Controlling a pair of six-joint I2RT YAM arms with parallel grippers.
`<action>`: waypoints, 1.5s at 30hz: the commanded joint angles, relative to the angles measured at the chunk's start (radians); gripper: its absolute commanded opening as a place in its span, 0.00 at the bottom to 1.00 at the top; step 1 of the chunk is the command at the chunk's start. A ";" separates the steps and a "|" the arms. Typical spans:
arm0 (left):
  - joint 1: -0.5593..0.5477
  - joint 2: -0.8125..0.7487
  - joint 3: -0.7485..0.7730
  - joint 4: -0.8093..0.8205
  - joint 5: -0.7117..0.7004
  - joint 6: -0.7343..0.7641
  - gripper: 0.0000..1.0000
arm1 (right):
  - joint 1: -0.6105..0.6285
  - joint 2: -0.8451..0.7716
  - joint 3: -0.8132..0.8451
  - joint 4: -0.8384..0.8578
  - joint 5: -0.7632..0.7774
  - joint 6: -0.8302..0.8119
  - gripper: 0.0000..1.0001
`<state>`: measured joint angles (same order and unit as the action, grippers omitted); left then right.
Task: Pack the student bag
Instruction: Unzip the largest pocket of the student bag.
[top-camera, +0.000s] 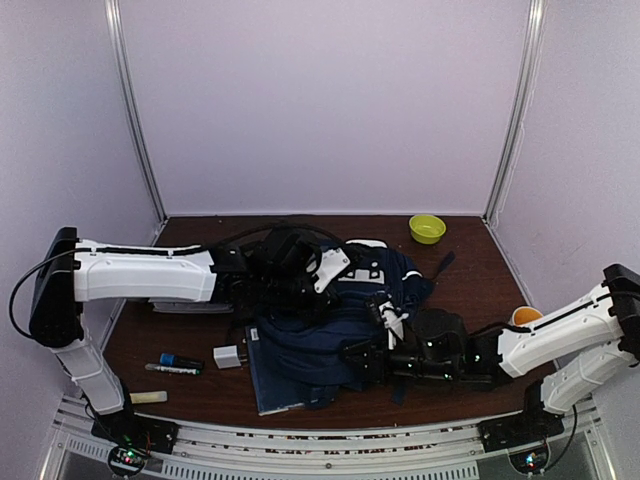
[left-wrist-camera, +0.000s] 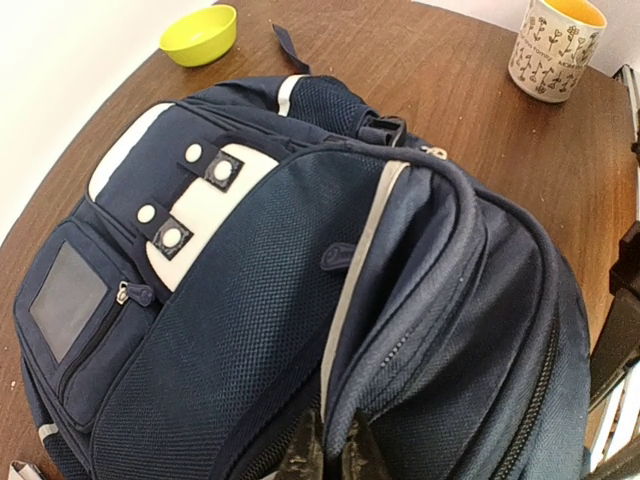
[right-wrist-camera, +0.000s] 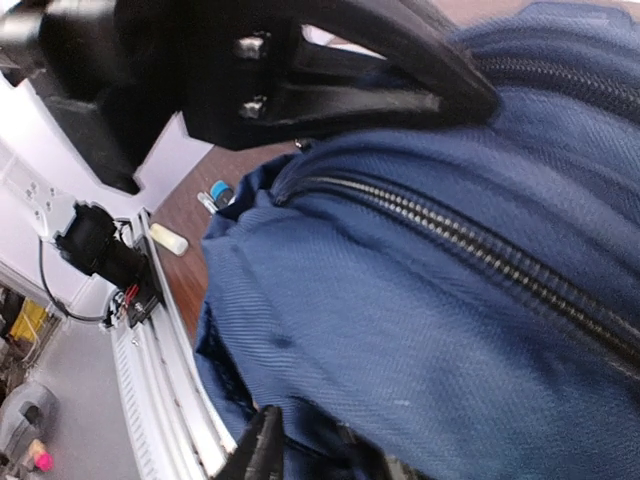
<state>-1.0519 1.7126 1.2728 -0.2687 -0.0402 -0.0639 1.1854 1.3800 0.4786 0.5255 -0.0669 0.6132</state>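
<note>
1. Two robot arms work on a navy backpack (top-camera: 350, 310) that lies in the middle of a dark wooden bench (top-camera: 470, 285), its white buckle patch (left-wrist-camera: 205, 207) facing up.
2. Reaching in from the left, the left hand (left-wrist-camera: 327, 452) is pinched narrow, its fingertips closed on the bag's cloth right beside a strip of grey trim.
3. On the near side of the backpack, the right hand (top-camera: 365, 352) has its fingers (right-wrist-camera: 350, 80) only a little apart, side by side at a bulge of blue cloth next to a zip (right-wrist-camera: 470, 250). Whether they squeeze that cloth cannot be told.
4. A dark blue book (top-camera: 272, 385) sticks out from under the bag's near left edge.
5. At the far edge of the bench sits a yellow-green bowl (top-camera: 427, 228), and a flower-patterned mug (left-wrist-camera: 555, 45) with a yellow inside stands toward the right edge. Both are apart from the bag.
6. On the near left of the bench, a small pale box (top-camera: 228, 356) lies just beside a blue-capped marker (top-camera: 180, 361), and a cream stick (top-camera: 148, 397) rests closer to the front edge.
</note>
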 joint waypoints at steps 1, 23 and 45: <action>0.006 -0.047 -0.028 0.110 -0.014 -0.038 0.00 | 0.008 -0.034 0.010 0.016 0.044 0.033 0.40; 0.004 -0.099 -0.104 0.141 0.047 0.002 0.00 | 0.002 -0.486 -0.156 -0.315 0.385 -0.391 0.59; 0.004 -0.110 -0.113 0.144 0.021 -0.075 0.00 | 0.001 -0.048 -0.084 0.045 -0.020 -0.392 0.52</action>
<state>-1.0512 1.6455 1.1572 -0.1802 -0.0177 -0.0872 1.1847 1.2785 0.3840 0.4263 -0.0673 0.2302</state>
